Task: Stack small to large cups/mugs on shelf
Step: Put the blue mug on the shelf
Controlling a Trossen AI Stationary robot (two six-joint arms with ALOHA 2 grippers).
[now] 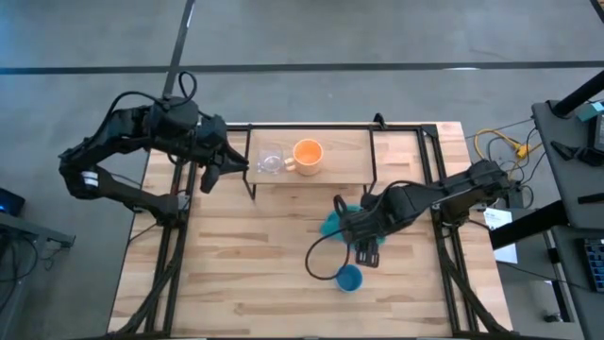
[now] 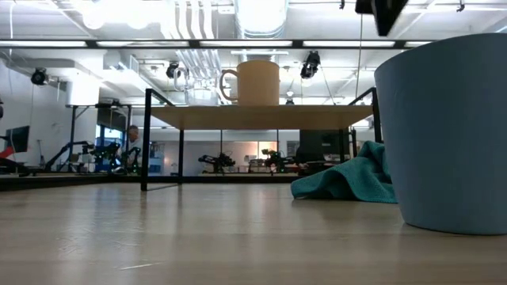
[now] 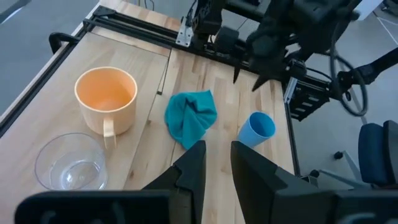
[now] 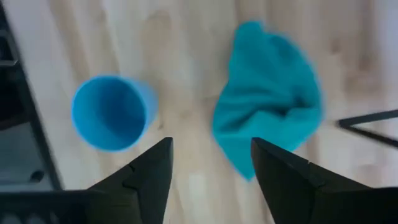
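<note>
The light-wood shelf [image 1: 344, 170] stands at the table's far side. On it sit the clear glass cup [image 1: 271, 161] [image 3: 68, 163] and, just right of it, the orange mug [image 1: 308, 156] [image 3: 106, 98], both upright on their bases. The blue cup [image 1: 349, 278] [image 4: 112, 112] stands upright on the table near the near edge. My right gripper [image 1: 363, 247] [image 4: 211, 168] hovers open above the table between the blue cup and the teal cloth, touching nothing. My left gripper [image 1: 233, 161] [image 3: 217, 168] is open beside the shelf's left end.
A crumpled teal cloth [image 1: 335, 224] [image 4: 267, 121] lies on the table just in front of the shelf. A black cable loop [image 1: 316, 264] trails over the table left of the blue cup. Black frame rails [image 1: 175, 255] run along the table's left and right sides.
</note>
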